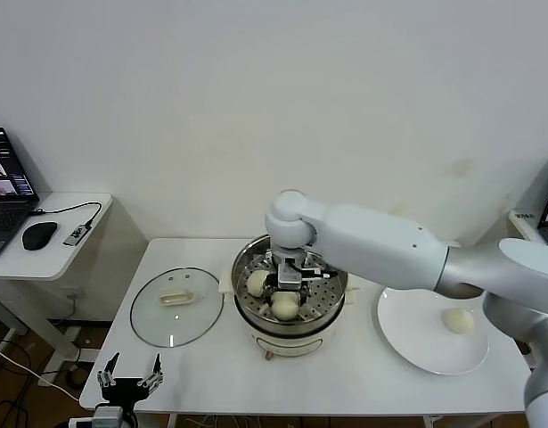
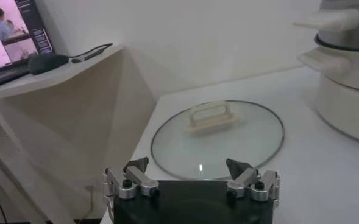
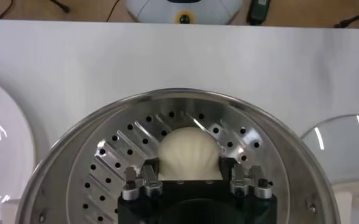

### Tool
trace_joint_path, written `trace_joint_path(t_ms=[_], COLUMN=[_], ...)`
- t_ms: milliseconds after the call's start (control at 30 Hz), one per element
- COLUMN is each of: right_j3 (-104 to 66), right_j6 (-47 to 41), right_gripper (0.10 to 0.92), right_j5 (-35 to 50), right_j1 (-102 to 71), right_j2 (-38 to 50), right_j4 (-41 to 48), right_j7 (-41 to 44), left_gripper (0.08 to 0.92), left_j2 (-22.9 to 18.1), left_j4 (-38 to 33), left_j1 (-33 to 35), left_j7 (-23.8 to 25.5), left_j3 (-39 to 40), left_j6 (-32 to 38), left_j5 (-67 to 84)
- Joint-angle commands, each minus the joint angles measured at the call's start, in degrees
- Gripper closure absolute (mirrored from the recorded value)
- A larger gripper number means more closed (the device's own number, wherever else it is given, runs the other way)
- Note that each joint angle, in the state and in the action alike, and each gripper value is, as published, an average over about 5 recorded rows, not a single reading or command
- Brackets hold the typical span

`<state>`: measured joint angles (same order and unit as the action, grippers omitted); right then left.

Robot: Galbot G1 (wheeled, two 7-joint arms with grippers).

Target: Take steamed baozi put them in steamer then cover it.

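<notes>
The steamer [image 1: 243, 294] stands mid-table with its perforated tray showing. Two baozi [image 1: 258, 282] [image 1: 285, 306] lie in it. My right gripper [image 1: 289, 275] reaches down into the pot. In the right wrist view its fingers stand open on either side of a baozi [image 3: 189, 149] resting on the tray, inside the steamer's rim [image 3: 185, 94]. One more baozi [image 1: 458, 321] lies on the white plate [image 1: 416, 343]. The glass cover [image 1: 176, 306] [image 2: 219, 137] lies flat on the table left of the steamer. My left gripper [image 1: 129, 367] [image 2: 187, 165] hangs open and empty near the table's front left corner.
A side table [image 1: 51, 254] at the left carries a laptop [image 1: 6, 192] and mouse. The right arm's forearm [image 1: 389, 245] crosses above the table between steamer and plate. The plate's edge [image 3: 2, 152] and the cover's edge [image 3: 347, 146] flank the steamer.
</notes>
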<state>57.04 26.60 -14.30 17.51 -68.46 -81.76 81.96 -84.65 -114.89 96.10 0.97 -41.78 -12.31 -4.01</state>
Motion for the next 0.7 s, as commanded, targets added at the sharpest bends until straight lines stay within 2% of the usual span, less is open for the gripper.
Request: trace_joint_path(t_ms=[33, 100, 300, 467, 567, 700], right_j3=[-0.98, -2.25, -3.77, 1.43, 0.53, -4.68], right_j6=[-5.88, -7.91, -16.33, -31.23, -39.34, -47.89], right_gripper=[0.236, 0.211, 0.203, 0.203, 0.203, 0.203], right_j5=[1.99, 3.27, 7.13, 12.87, 16.19, 16.36], right_j1=[1.72, 3.04, 10.87, 17.09, 15.82, 10.01], right_j2=[1.83, 3.26, 11.38, 20.05, 24.99, 31.63], right_j4=[-1.47, -2.01, -2.79, -3.79, -3.71, -2.89], right_j7=[-1.99, -2.25, -4.65, -6.82, -6.91, -6.05], left_gripper=[0.177, 0.177, 0.177, 0.177, 0.177, 0.177], left_j2=[0.04, 0.04, 0.08, 0.25, 0.28, 0.21], left_j4=[-0.04, -0.08, -0.36, -0.67, -1.17, -2.5], left_j1=[-0.02, -0.08, -0.01, 0.12, 0.4, 1.3], left_j7=[0.08, 0.11, 0.23, 0.34, 0.52, 1.0], left_j3=[0.12, 0.25, 0.75, 1.16, 1.31, 1.28], left_j6=[-0.05, -0.08, -0.09, -0.12, -0.28, -0.68], left_j5=[-0.03, -0.07, -0.14, -0.13, -0.07, 0.22])
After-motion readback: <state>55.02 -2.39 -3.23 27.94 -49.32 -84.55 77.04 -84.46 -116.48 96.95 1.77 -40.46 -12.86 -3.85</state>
